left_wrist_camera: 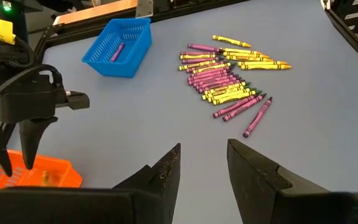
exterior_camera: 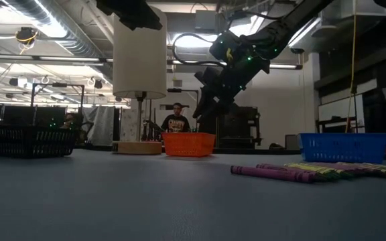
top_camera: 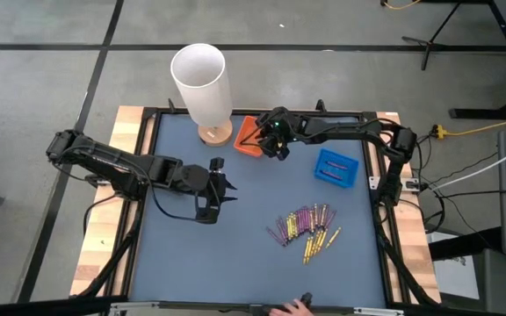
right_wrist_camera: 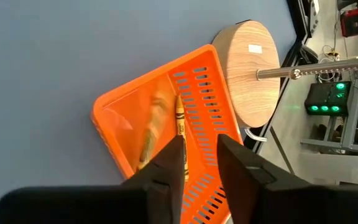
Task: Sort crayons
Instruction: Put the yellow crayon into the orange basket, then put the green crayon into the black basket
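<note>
A heap of yellow and purple crayons (top_camera: pixel 306 230) lies on the blue mat toward the near right; it also shows in the left wrist view (left_wrist_camera: pixel 229 74). My right gripper (right_wrist_camera: pixel 201 155) hangs open over the orange tray (right_wrist_camera: pixel 160 118) at the far edge, nothing between its fingers. In that tray a yellow crayon (right_wrist_camera: pixel 180 119) shows just past the fingertips, with a blurred yellow one (right_wrist_camera: pixel 149 134) beside it. The blue tray (left_wrist_camera: pixel 118 45) holds a purple crayon (left_wrist_camera: pixel 118 51). My left gripper (left_wrist_camera: pixel 204 165) waits open above the mat's left half.
A white-shaded lamp (top_camera: pixel 202 83) on a round wooden base (right_wrist_camera: pixel 250 68) stands next to the orange tray at the far edge. A black basket (exterior_camera: pixel 25 140) shows at the left in the low view. A person's hand (top_camera: pixel 290 307) rests at the near edge.
</note>
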Controlling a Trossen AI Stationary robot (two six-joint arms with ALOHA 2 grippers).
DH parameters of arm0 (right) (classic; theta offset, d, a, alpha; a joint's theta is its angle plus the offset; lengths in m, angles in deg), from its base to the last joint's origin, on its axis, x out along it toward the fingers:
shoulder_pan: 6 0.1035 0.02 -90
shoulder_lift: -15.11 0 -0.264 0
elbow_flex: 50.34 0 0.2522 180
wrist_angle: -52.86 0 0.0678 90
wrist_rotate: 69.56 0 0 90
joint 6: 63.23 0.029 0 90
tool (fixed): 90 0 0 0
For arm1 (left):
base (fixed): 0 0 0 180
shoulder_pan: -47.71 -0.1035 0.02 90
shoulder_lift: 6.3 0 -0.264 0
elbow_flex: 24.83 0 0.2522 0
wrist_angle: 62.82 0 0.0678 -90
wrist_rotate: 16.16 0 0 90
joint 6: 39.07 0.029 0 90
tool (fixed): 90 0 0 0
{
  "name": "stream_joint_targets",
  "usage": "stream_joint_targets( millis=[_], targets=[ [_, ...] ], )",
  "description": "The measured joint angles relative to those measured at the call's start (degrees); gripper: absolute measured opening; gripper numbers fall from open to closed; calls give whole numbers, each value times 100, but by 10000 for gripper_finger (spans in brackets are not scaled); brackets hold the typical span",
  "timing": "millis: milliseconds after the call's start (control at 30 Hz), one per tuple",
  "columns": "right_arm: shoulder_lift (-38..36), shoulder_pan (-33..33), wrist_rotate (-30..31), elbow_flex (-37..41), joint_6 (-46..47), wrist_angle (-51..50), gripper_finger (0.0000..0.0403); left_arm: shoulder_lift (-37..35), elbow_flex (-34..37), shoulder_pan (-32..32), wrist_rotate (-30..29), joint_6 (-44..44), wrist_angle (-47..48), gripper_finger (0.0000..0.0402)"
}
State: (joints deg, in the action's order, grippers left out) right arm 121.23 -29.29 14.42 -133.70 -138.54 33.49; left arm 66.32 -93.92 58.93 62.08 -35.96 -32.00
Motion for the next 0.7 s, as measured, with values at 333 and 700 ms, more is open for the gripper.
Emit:
stream_joint_targets(
  millis=[333, 700],
  targets=[
    [-25, 118, 811, 0, 18, -67, 119, 0, 0, 0, 3, 3, -185, 115],
    [-580, 1363, 3210, 2, 1163, -951, 119, 22, 7, 0, 127, 66, -764, 115]
  ],
)
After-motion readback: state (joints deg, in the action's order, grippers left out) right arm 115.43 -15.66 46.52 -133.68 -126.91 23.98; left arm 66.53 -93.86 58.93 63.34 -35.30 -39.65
